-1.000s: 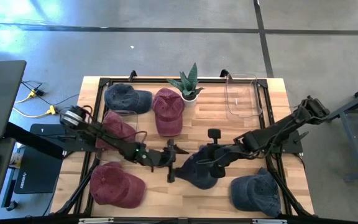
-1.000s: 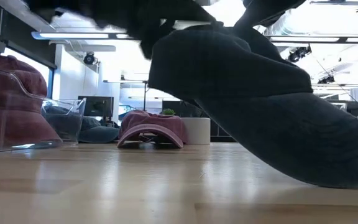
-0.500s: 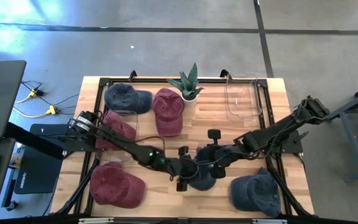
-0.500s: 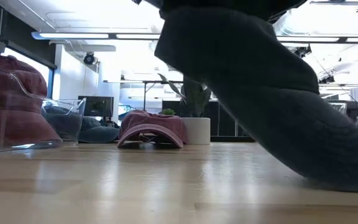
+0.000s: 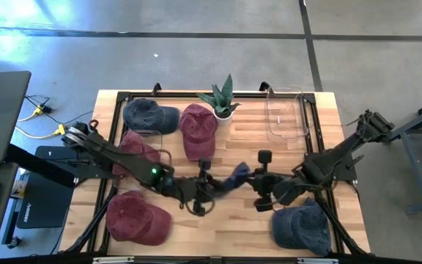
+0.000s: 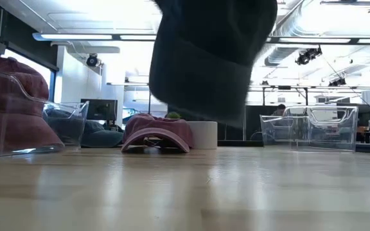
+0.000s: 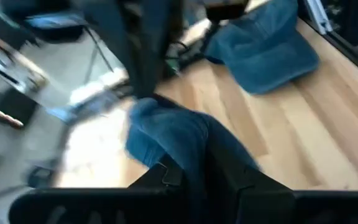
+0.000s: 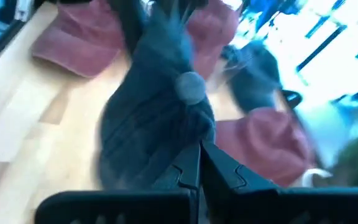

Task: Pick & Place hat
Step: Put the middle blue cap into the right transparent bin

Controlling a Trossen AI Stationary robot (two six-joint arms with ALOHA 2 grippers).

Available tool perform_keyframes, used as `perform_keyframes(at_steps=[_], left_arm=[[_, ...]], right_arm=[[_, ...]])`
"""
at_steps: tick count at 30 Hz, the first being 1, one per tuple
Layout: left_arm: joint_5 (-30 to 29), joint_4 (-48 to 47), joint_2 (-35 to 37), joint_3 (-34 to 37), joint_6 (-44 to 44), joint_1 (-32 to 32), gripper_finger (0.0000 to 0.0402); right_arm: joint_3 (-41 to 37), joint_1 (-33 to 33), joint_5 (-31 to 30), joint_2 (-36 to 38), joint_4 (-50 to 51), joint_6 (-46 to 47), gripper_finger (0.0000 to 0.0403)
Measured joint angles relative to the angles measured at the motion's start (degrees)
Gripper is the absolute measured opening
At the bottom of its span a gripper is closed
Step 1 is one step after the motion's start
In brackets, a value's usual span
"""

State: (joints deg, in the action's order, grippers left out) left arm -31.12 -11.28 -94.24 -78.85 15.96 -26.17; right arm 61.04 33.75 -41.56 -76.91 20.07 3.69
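A dark blue hat (image 5: 233, 178) hangs bunched up between my two grippers over the middle of the table. In the low view the hat (image 6: 204, 58) is clear of the wood. My left gripper (image 5: 212, 184) comes from the table's left and is shut on the hat's left end. My right gripper (image 5: 252, 182) comes from the right and is shut on its other end. The hat's top button (image 8: 190, 86) faces the right wrist camera. My left gripper pinches a fold of the hat's cloth (image 7: 188, 146) between its two fingers, coming nearly level from the table's left. The hat hangs clear of the table. My right gripper pinches the hat's cloth (image 8: 188, 140) a little below the top button, slanting in from the table's right. The cloth sags between the two holds.
Red hats lie at the near left (image 5: 138, 220), the far middle (image 5: 198, 129) and in a clear bin at the left (image 5: 139, 149). Blue hats lie at the far left (image 5: 149, 115) and the near right (image 5: 302, 227). A potted plant (image 5: 223, 100) and a clear bin (image 5: 284, 114) stand at the back.
My left gripper has reached the hat, shut on it and risen. My right gripper has risen too. The blue hat, which rested on the wood, is now lifted clear and gathered into a narrow bunch between them.
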Motion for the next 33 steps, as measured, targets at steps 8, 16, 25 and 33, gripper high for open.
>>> perform_keyframes(at_steps=[8, 16, 25, 33], left_arm=[[5.4, -5.0, -3.2, 1.3, -4.8, 1.4, 0.0046], [17.2, 1.3, -16.9, 2.5, -13.9, -1.3, 0.0046], [21.8, 4.4, -22.9, -0.9, -14.4, -1.9, 0.0051], [18.6, 0.5, -22.6, -4.2, -15.2, -2.0, 0.0109]], right_arm=[[-6.8, 1.6, 10.9, -2.9, -5.6, 3.5, 0.0001], [-21.4, 4.2, 27.5, -11.8, -32.2, 11.0, 0.0002], [-21.6, 4.4, 30.5, -15.4, -34.4, 14.6, 0.0011], [-21.2, 1.7, 32.6, -13.2, -31.7, 23.4, 0.0098]])
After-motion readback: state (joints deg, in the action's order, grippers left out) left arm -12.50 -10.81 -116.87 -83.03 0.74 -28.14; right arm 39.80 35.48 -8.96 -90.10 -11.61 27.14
